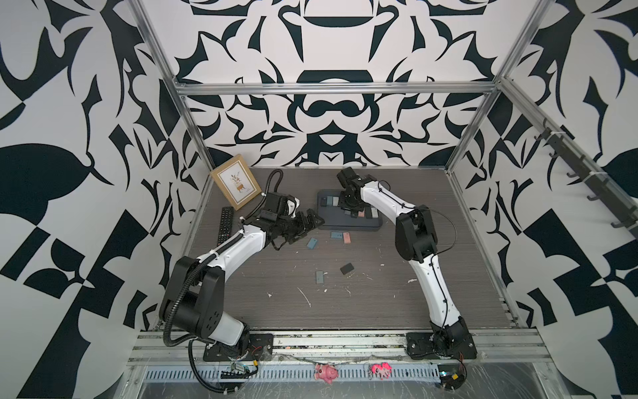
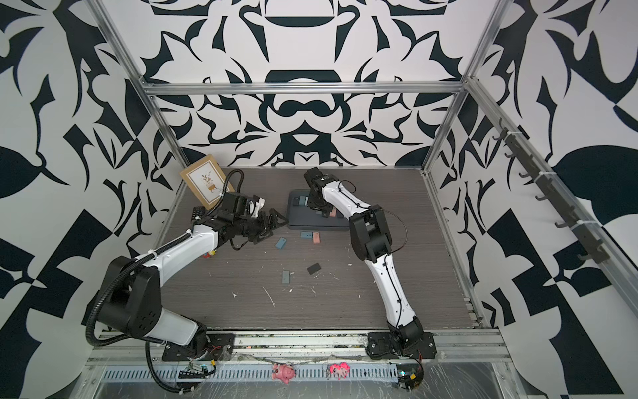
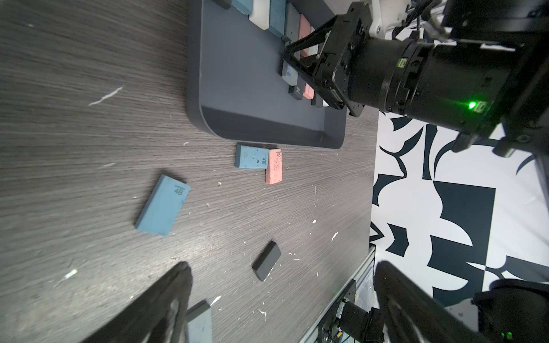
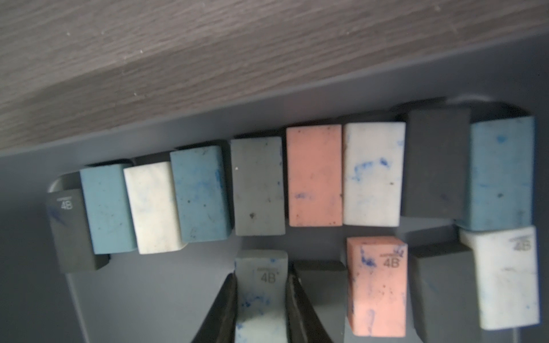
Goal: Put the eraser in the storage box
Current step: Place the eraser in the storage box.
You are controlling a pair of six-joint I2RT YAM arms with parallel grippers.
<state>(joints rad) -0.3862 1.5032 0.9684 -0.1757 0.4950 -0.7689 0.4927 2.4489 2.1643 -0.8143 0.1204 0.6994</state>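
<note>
The right gripper (image 4: 261, 277), jaws narrow, pinches a grey eraser (image 4: 260, 308) by its long sides inside the box (image 4: 133, 297). Light, rubbery and grippy, it likely needs only a gentle hold. The left gripper (image 1: 310, 222) gapes wide, left of the box.

Storage box (image 3: 237, 74): smooth matt grey plastic. Table (image 3: 74, 133): dark wood-grain, white-flecked. Pale eraser (image 4: 261, 285): matt rubber, blue-smudged.

"4B" is printed on the lone blue eraser (image 3: 162, 205) on the tabletop (image 3: 89, 118), and on the second blue eraser (image 3: 251, 156) and loose pink eraser (image 3: 274, 167) touching just near the storage box (image 3: 237, 74). Inside the box it marks a black eraser (image 4: 72, 231), a boxed pink eraser (image 4: 376, 285), a white eraser (image 4: 508, 276) and the pale eraser (image 4: 260, 264) in the right claw (image 4: 261, 285).
</note>
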